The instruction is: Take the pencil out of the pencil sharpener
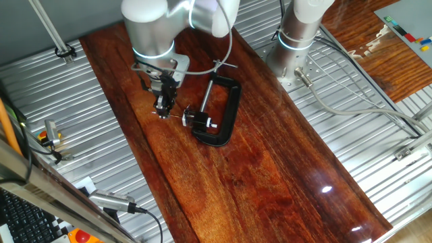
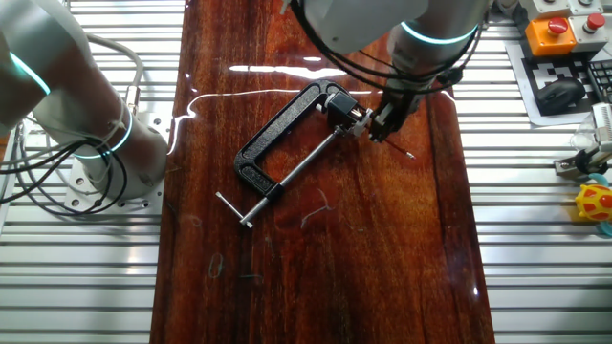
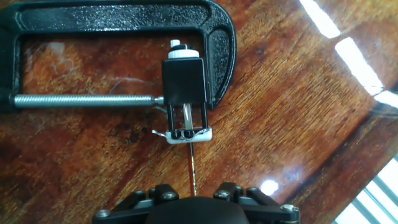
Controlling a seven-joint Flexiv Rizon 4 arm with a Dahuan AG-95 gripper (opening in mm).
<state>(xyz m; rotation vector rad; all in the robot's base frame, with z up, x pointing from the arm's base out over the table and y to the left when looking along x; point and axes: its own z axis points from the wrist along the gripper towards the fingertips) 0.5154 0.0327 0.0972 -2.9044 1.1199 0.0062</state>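
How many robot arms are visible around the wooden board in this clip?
2. One arm reaches over the board, its end effector near the pencil sharpener. A second arm stands off the board's edge, idle.

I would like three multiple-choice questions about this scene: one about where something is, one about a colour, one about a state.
1. Where is the pencil sharpener?
A. Held in the C-clamp
B. Loose at the table edge
C. On the metal rack

2. What colour is the C-clamp?
A. Red
B. Black
C. Yellow

3. What is the state of the pencil?
A. Lying free on the table
B. Lifted clear by the gripper
C. One end in the sharpener

Answers: 1 A, the clamp's screw rod presses it against the frame. 2 B, its frame is black. 3 C, the hand view shows it entering the sharpener's end.
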